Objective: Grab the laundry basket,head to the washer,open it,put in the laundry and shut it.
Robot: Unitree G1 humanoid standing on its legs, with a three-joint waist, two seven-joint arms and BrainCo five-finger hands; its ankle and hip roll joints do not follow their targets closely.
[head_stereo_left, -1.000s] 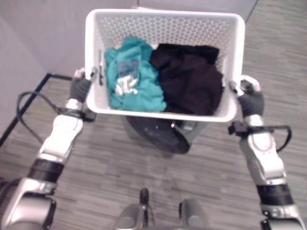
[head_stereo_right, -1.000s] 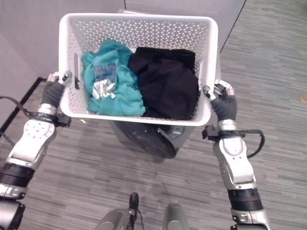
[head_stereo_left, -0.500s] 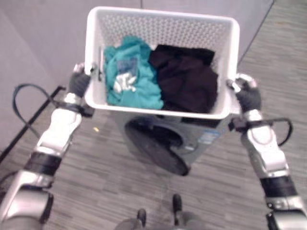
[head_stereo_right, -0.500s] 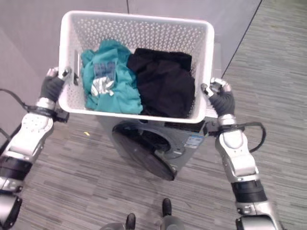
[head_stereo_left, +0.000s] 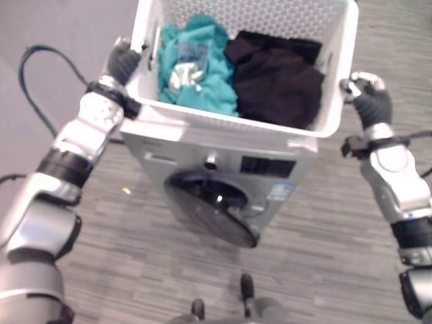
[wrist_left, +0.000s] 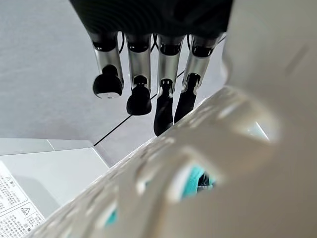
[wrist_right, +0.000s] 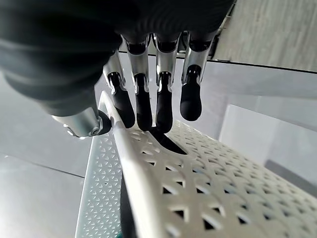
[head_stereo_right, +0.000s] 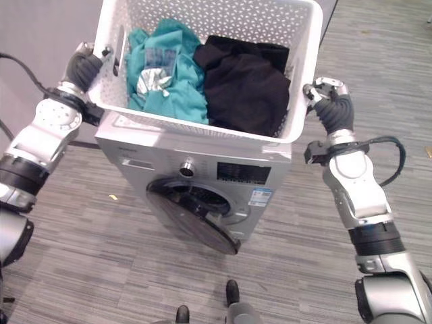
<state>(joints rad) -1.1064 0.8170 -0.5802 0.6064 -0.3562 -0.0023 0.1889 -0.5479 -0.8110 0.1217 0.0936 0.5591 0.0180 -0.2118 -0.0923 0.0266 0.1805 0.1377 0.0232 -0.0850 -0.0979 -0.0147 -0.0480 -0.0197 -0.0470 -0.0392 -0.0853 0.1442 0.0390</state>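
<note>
From my remote station, I see the white perforated laundry basket (head_stereo_right: 297, 101) held up over the top of the silver washer (head_stereo_right: 202, 189), its lower edge at or just above the machine's top panel; I cannot tell whether it rests there. Inside it lie a teal garment (head_stereo_right: 165, 71) on the robot's left and a black garment (head_stereo_right: 246, 84) on its right, touching each other. The left hand (head_stereo_right: 84, 66) is at the basket's left wall by the handle slot, and in its wrist view the fingers (wrist_left: 163, 106) curl down against the rim, grasping it. The right hand (head_stereo_right: 332, 106) is at the basket's right rim, its fingers (wrist_right: 143, 106) hooked over the edge in a clenched hold on it. The washer's round dark door (head_stereo_right: 196, 216) is open and faces me. Grey striped floor (head_stereo_right: 88, 270) surrounds the machine, with a grey wall (head_stereo_left: 61, 27) behind it.
</note>
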